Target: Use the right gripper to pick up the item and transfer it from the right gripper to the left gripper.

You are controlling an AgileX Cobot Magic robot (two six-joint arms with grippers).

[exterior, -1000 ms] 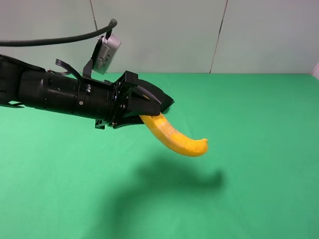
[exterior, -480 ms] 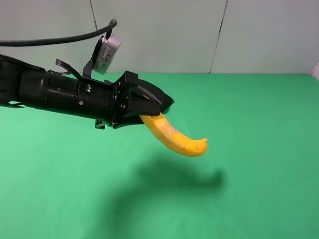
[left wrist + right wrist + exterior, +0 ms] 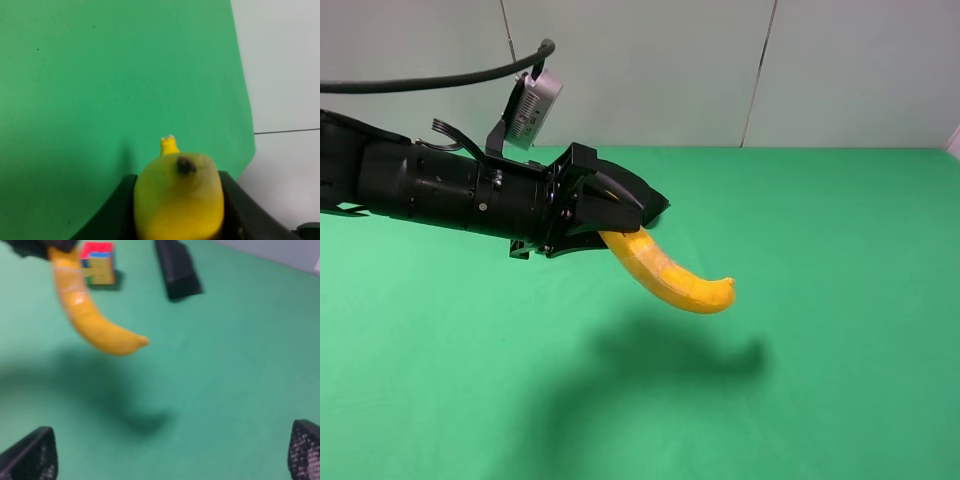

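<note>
The yellow banana (image 3: 675, 280) hangs in the air above the green table (image 3: 840, 300), one end clamped in my left gripper (image 3: 642, 218), which is shut on it. The rest curves out to the right and downward. In the left wrist view the banana's end (image 3: 179, 197) sits between the two black fingers (image 3: 117, 212). In the right wrist view the banana (image 3: 85, 315) is ahead and apart from my right gripper (image 3: 167, 455), whose fingertips (image 3: 30, 455) stand wide apart with nothing between them. The right gripper is out of the exterior high view.
The right wrist view shows a multicoloured puzzle cube (image 3: 98, 262) and a long black case (image 3: 177, 267) lying on the table beyond the banana. The banana's shadow (image 3: 670, 365) falls on the cloth below it. A grey wall (image 3: 740, 70) stands behind the table.
</note>
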